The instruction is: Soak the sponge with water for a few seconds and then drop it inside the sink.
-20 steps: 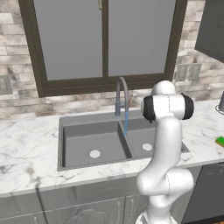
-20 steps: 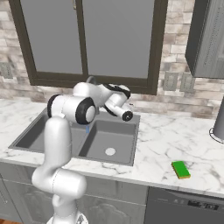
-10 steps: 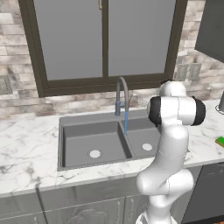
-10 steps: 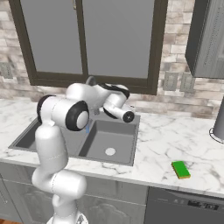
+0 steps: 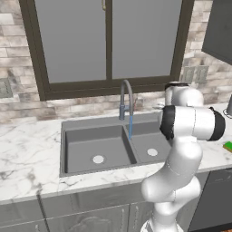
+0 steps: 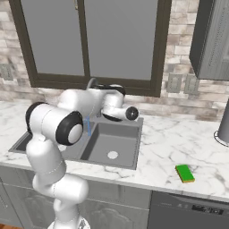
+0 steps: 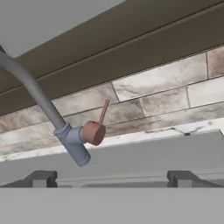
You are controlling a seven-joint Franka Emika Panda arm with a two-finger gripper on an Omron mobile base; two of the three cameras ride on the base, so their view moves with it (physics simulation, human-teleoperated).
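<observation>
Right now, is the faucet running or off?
Running. A thin blue stream of water falls from the faucet spout into the sink by the centre divider, and it shows beside the arm in the right base view too.

My sponge (image 6: 184,173) lies flat on the marble counter to the right of the sink (image 6: 117,157), well apart from it and near the counter's front edge. It is a small rectangular block with a bright green top and a yellow layer showing along its side. My sink is a dark grey double basin with a centre divider and a round pale drain in each basin. The water (image 5: 130,127) falls as a thin translucent blue stream from the spout, landing right by the divider.
</observation>
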